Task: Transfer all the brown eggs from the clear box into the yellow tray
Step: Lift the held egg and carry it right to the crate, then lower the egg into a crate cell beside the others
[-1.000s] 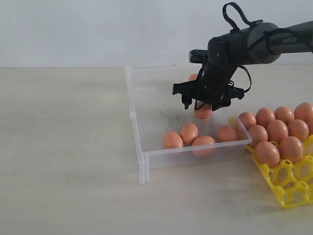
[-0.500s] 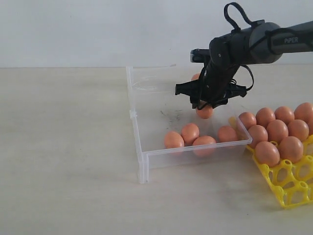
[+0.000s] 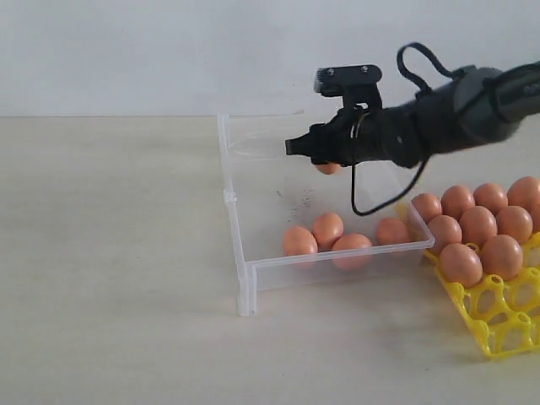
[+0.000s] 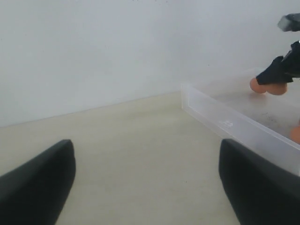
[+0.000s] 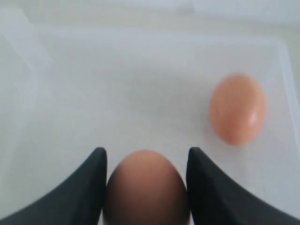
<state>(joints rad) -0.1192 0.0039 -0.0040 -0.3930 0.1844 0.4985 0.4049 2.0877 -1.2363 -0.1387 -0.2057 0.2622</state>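
1. The right arm point(image 3: 439, 118) stretches out nearly level, wrist straight.
2. The right gripper point(image 5: 146, 157) has both fingers pressed against a brown egg point(image 5: 146, 192).
3. The left gripper point(image 4: 147, 183) sits high, jaws spread wide apart.

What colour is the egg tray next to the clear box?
The tray is bright yellow; exterior view shows it best.
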